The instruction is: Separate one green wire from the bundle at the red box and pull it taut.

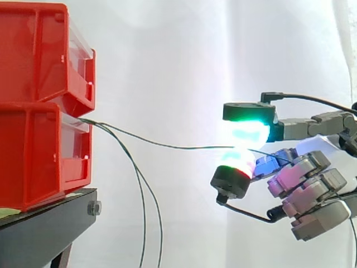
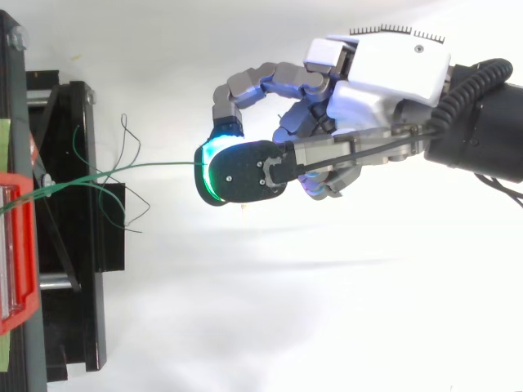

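So the hand (image 1: pixel 312 178) had one wire (image 1: pixel 178 147) pinched between two glowing pads (image 1: pixel 248 132), one above and one below. The other fingers were loosely curled behind and held nothing, as far as I could tell. The wire ran from the front of the lower red box (image 1: pixel 39 156) out through open air to the pinch, nearly straight with just a bit of sag, and a short tail poked past the pads toward the palm. The rest of the bundle (image 1: pixel 143 206) (two strands I could make out from the side) left the same spot on the box and drooped down beside the black stand (image 1: pixel 39 231), well apart from the held one. From above, the same wire (image 2: pixel 155 167) led to the hand, with a few curly loose ends near the stand. My take on handling: it looked hair-thin, basically weightless and floppy with a little springy memory. It was probably slick enough to slip through soft pads under a light squeeze, and I'd guess it would kink or snap if yanked. The grab spot seemed sensible, well out from the box where the strands had fanned apart, so no neighbours got caught. For tightening, I'd go with a firm pinch and a slow pull straight away from the box.
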Robot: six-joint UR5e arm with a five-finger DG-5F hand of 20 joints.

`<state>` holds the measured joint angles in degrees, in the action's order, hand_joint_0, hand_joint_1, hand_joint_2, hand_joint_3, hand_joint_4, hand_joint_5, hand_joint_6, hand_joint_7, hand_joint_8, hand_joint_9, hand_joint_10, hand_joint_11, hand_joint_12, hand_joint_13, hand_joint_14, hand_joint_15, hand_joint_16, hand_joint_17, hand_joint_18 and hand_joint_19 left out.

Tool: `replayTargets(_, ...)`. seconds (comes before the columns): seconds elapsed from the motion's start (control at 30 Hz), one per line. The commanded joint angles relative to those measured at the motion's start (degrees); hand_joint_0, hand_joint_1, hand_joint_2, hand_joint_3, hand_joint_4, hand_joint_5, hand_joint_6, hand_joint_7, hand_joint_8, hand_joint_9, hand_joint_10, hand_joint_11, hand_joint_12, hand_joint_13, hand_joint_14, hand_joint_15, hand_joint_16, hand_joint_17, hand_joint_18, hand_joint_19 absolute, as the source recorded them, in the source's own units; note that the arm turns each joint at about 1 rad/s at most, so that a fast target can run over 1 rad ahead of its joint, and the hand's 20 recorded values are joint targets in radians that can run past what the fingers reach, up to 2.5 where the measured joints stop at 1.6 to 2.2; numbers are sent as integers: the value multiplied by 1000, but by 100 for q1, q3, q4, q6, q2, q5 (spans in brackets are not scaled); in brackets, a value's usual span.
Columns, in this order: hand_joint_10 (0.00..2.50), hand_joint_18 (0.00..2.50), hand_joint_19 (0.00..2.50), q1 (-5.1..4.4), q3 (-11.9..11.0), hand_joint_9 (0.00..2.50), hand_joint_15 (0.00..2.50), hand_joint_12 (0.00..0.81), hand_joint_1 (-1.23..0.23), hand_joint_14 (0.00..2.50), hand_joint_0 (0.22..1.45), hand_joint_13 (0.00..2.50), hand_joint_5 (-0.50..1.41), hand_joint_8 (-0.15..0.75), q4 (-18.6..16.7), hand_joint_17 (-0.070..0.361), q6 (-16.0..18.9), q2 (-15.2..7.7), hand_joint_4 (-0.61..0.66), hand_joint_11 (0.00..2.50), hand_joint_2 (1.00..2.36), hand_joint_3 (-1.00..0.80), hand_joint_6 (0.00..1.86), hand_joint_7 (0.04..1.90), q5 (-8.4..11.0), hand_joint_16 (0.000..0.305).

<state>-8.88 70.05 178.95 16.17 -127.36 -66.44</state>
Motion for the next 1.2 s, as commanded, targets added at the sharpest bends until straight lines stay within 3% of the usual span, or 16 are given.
replayTargets(0.0,1467,1225,1534,0,0,1129,1536,334,-798,1150,641,1166,-131,283,0,95,0,0,56,1509,1026,-41,865,1294,0,42)
replayTargets(1.17,1451,1213,1493,0,0,1128,1528,336,-798,1129,641,1168,-131,285,0,99,0,0,59,1523,1025,-41,865,1302,0,44)
